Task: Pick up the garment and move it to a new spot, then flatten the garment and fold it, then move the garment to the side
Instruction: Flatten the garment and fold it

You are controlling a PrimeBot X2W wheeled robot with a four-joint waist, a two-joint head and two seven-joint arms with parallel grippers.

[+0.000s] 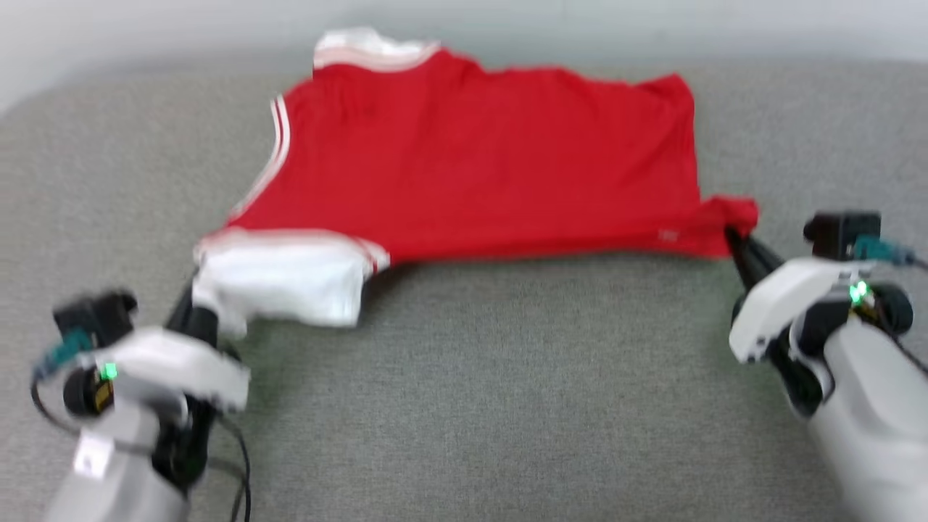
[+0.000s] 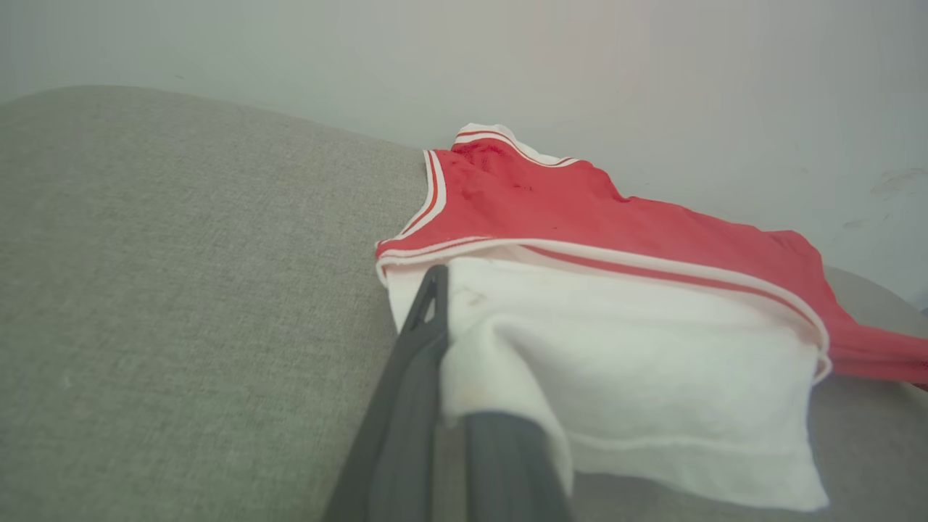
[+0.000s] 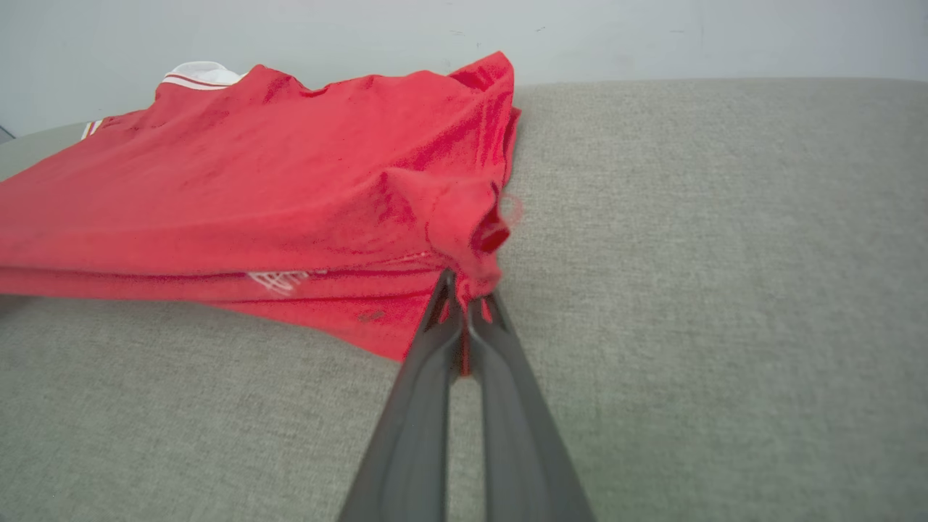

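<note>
Red jersey T-shirt with white short sleeves and red-white striped trim (image 1: 478, 159) lies spread sideways on the grey woven fabric surface (image 1: 507, 406), at its far side by the pale wall (image 2: 652, 65). Sleeves are on the robot's left and the hem is on its right. Plain red side faces up.

Left gripper (image 2: 446, 319): fingers clamped on the near white sleeve (image 1: 290, 279), whose cloth drapes over one finger.

Right gripper (image 3: 464, 297): fingers together, pinching the near hem corner (image 1: 732, 217), bunched at the tips.

Shirt is stretched between the two grips. Its near edge casts a shadow and looks slightly off the surface. Far white sleeve (image 1: 370, 43) sits at the back edge. Head view is blurred.
</note>
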